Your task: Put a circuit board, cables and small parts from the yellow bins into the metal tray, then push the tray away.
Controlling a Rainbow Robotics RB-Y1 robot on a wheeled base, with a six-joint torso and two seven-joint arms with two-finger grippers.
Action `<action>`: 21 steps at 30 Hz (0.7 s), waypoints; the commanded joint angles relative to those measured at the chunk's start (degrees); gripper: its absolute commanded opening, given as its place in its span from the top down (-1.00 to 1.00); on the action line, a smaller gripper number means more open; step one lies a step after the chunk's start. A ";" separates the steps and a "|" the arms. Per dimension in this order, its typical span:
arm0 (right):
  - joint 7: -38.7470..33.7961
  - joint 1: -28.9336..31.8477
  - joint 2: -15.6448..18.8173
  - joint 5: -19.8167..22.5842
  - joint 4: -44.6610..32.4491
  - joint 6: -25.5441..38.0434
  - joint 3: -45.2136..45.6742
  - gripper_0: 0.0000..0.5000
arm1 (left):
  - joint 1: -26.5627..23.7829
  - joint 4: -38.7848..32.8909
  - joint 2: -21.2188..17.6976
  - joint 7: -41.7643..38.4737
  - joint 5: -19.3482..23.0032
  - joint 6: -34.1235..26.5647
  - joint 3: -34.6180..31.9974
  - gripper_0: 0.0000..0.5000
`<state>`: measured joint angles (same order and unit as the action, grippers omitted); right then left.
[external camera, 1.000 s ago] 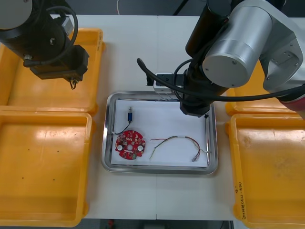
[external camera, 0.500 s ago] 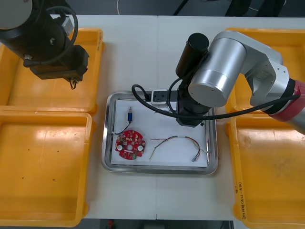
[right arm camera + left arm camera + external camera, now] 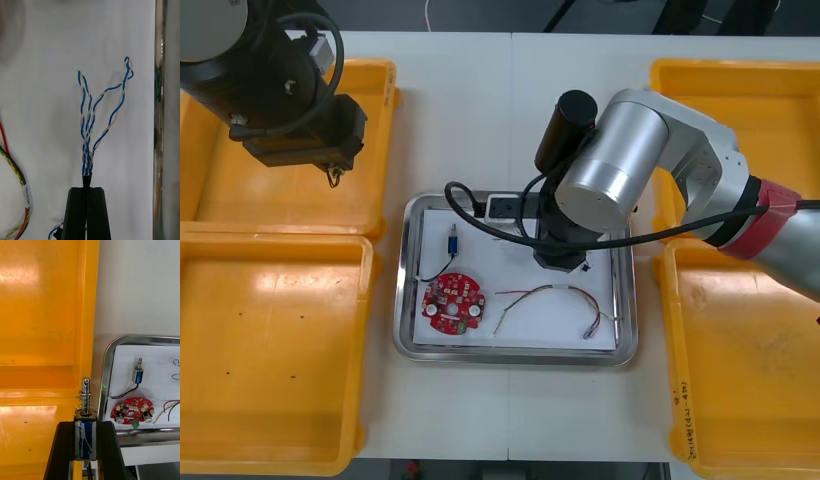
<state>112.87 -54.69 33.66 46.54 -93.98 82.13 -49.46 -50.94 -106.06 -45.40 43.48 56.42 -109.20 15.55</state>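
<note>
Front view: my left arm hangs over the far left yellow bin (image 3: 290, 205), with the left gripper (image 3: 332, 176) above the bin's floor. My right arm (image 3: 605, 180) reaches over the far half of the metal tray (image 3: 510, 354), which sits on the desk (image 3: 480, 110) between the bins. In the tray's near left part lies the circuit board (image 3: 452, 303). Just beyond it is a small blue-bodied metal part (image 3: 452, 243), and right of the board is the red and yellow cable (image 3: 552, 296).

Right wrist view: the right gripper (image 3: 86, 188) is pinched tight on the blue and white cable (image 3: 88, 123). Its twisted strands fan out over the tray's white inside, near the shiny rim.

Left wrist view: the left gripper is clamped on a second small metal part (image 3: 86, 397), fingers apart by its width. The part's pin and spring stick out past the tips, above the bin's wall next to the tray.
</note>
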 commanded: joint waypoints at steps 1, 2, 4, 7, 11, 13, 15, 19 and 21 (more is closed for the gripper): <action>2.00 -0.07 -0.87 -0.05 0.64 -1.45 -1.87 1.00 | 0.41 -1.60 -0.74 3.19 0.36 0.48 -1.22 1.00; 2.00 -0.07 -0.87 0.13 0.64 -1.36 -1.87 1.00 | 0.32 -1.60 -0.83 3.19 0.36 0.48 -1.22 1.00; 2.00 -0.07 -0.79 0.22 0.64 -1.09 -1.87 1.00 | 0.32 -1.69 -0.74 3.19 0.36 0.48 -1.22 1.00; 2.09 -0.07 -0.52 0.30 0.64 -0.66 -1.87 1.00 | 0.41 -1.69 -0.83 3.19 0.45 0.48 -1.22 1.00; 2.18 -0.07 -0.35 0.48 0.64 -0.39 -1.87 0.90 | 0.32 -1.60 -0.83 3.19 0.45 0.48 -1.22 1.00; 2.18 -0.07 -0.35 0.39 0.64 -0.30 -1.87 0.59 | 0.32 -1.60 -0.83 3.28 0.45 0.57 -1.22 1.00; 2.18 -0.07 -0.35 0.30 0.55 -0.30 -1.87 -0.14 | 0.32 -1.69 -0.83 3.19 0.45 0.66 -1.22 1.00; 1.91 -0.24 -0.08 0.04 -0.07 -0.39 -1.87 -1.00 | 0.41 -1.60 -0.83 3.19 0.45 0.75 -1.22 1.00; 1.91 -0.07 0.27 0.04 -0.68 -0.39 -1.69 -1.00 | 0.41 -1.60 -0.83 3.19 0.45 0.83 -1.22 1.00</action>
<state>112.88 -54.69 33.64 46.60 -92.90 81.46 -50.78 -50.94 -106.06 -45.40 43.48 56.48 -109.04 15.55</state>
